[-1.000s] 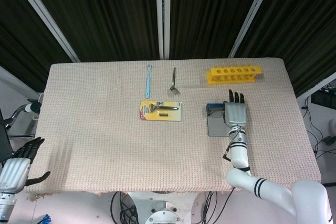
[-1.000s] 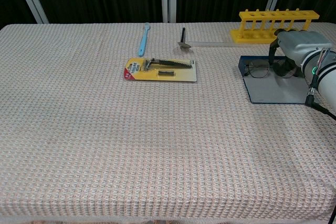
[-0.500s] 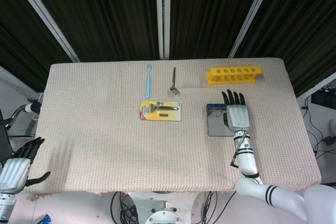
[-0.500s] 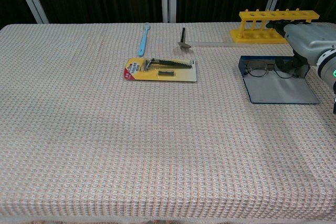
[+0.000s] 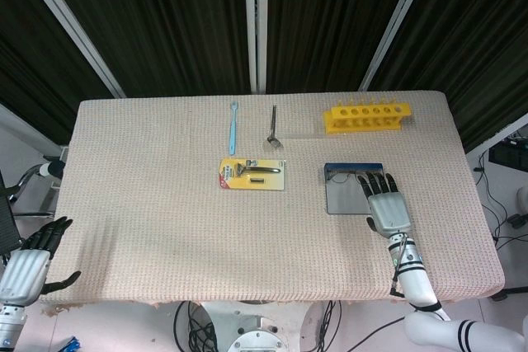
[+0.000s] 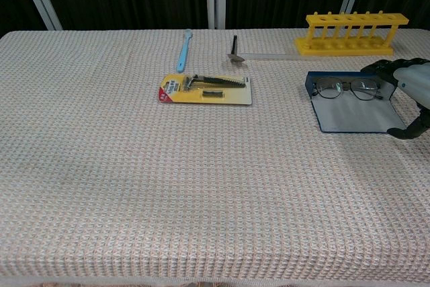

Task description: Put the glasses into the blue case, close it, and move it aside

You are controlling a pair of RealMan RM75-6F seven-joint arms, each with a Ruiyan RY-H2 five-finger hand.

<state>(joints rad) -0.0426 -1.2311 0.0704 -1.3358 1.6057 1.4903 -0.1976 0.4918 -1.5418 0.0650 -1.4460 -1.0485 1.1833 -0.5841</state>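
The blue case (image 6: 353,109) lies open on the table (image 5: 165,204), its lid flat, and the glasses (image 6: 349,88) sit in the tray at its far end. Just beyond the case stands a yellow tube rack (image 6: 349,31). To the case's left lies a carded razor pack (image 6: 207,89); its printing is too small to read. The right hand (image 5: 388,208) hovers at the case's right edge, fingers apart, holding nothing. The left hand (image 5: 29,265) hangs off the table's near left corner, fingers spread, empty.
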